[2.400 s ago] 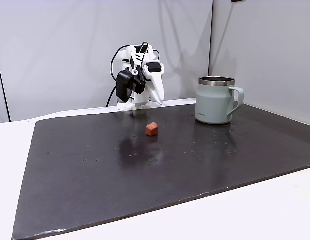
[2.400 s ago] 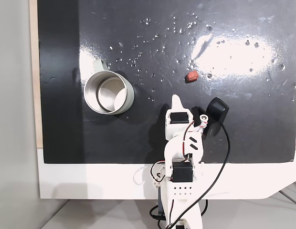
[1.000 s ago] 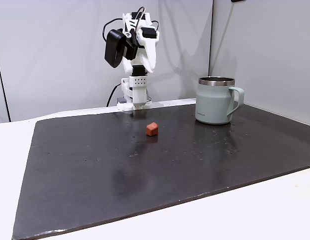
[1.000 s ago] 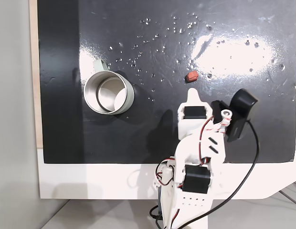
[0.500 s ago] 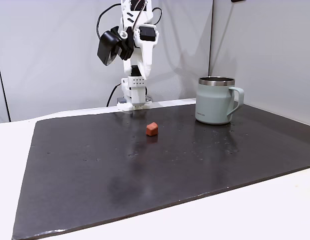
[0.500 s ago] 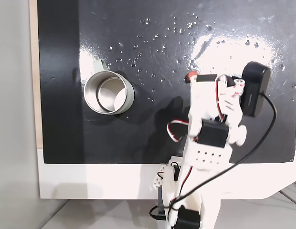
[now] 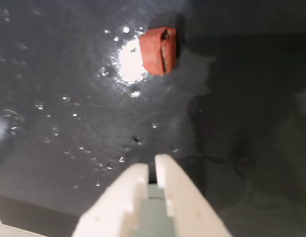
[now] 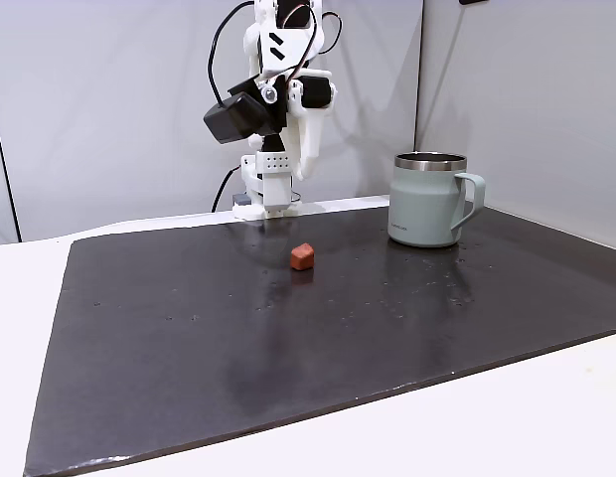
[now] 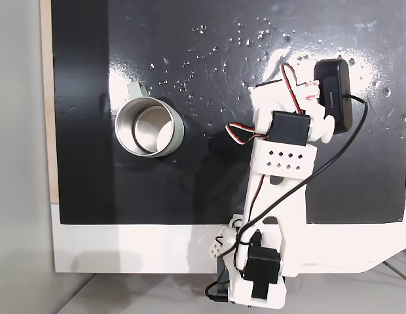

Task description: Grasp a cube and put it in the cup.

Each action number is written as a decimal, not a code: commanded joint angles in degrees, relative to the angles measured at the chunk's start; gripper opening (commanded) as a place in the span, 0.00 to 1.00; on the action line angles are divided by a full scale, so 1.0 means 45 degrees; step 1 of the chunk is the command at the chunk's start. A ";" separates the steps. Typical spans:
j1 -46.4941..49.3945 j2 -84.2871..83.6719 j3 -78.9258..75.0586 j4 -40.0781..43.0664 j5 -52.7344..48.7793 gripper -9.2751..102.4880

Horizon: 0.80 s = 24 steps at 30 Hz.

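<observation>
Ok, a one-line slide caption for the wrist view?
End effector hovers nearly closed above the dark mat, the red-orange cube lying ahead.

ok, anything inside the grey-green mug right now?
From the top-down fixed view, the pale grey-green steel-rimmed mug holds nothing: bare steel floor and wall show. The small red-orange cube sits on the black mat, apart from it.

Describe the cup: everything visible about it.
The cup is a pale grey-green mug with a steel rim, a side handle and a small dark logo near its base. It stands upright on the dark mat. In the fixed view from the front its handle points right. The fixed view from above shows a bare, shiny metal inside, with nothing in it. Nothing touches it but the mat; the cube lies apart on the mat.
</observation>
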 commanded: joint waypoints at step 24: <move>0.0391 -0.2031 -0.2441 0.1738 -0.1680 0.30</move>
